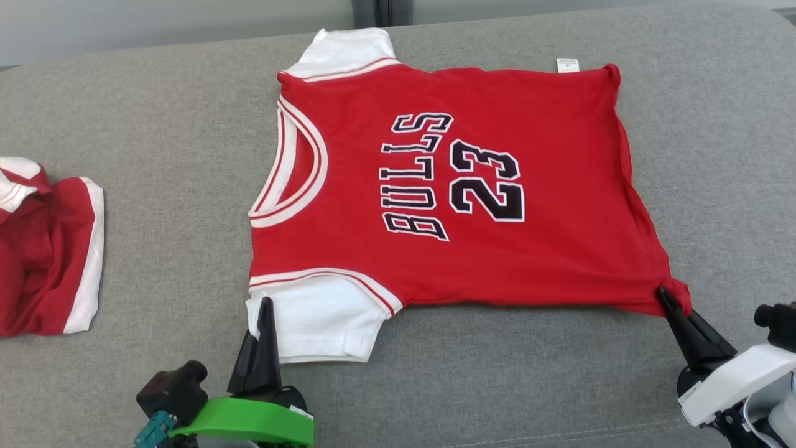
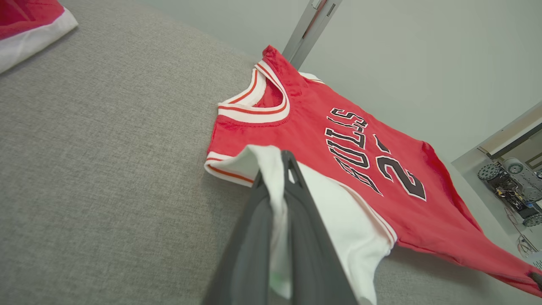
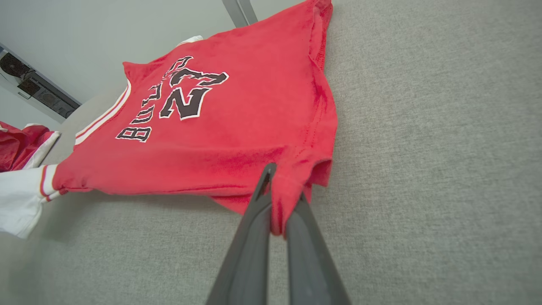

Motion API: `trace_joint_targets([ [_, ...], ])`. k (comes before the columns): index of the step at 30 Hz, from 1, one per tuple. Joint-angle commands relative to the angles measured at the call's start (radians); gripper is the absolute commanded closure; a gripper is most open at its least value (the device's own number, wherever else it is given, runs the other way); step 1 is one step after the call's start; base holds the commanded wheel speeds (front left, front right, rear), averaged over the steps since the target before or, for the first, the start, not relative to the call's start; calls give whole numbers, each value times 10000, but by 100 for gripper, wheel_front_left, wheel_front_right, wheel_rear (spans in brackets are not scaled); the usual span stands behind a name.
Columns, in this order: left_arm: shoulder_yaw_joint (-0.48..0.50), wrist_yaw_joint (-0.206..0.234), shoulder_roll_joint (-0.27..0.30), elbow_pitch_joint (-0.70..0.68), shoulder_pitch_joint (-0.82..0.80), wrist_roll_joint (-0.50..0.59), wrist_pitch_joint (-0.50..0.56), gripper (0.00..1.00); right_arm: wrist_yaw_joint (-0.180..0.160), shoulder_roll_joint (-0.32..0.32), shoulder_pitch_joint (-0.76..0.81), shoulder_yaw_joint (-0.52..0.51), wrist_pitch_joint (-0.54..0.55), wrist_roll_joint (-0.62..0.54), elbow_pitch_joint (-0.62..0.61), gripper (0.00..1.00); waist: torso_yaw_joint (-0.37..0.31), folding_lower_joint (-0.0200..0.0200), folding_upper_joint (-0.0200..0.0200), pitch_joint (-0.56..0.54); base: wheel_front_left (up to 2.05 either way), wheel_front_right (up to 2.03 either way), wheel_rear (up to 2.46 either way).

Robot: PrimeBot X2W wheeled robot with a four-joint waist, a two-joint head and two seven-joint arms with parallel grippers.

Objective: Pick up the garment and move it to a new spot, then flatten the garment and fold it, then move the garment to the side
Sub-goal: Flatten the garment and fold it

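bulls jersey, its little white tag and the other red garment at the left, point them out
bulls jersey (image 1: 559,249): head view, plain red cloth right of the number
white tag (image 1: 567,65): head view, middle of the tag, jersey's far edge
other red garment (image 1: 37,261): head view, its red middle

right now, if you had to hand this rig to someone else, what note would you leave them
left gripper: shut on the white near sleeve of the jersey.
right gripper: shut on the jersey's red hem corner.
jersey: spread print-up on the grey cushion, near edge raised slightly between the two grips. A second red and white garment lies bunched at the cushion's left.
Done: jersey laid out mostly flat.
To do: fold it, then move it aside.
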Motion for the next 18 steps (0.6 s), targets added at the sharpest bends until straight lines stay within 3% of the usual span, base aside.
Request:
trace_joint_targets([
  [1,-36,42,26,-113,240,49,-32,100,-11,5,289,-131,-29,-119,5,100,56,1,0,-108,0,0,0],
  [9,-149,-41,53,-137,397,28,-31,100,-11,254,876,-574,149,-449,-71,100,28,1,0,-233,0,0,0],
  [18,-437,-359,355,201,-995,354,381,100,-11,427,201,-607,510,-933,-218,100,-97,1,0,-61,0,0,0],
])
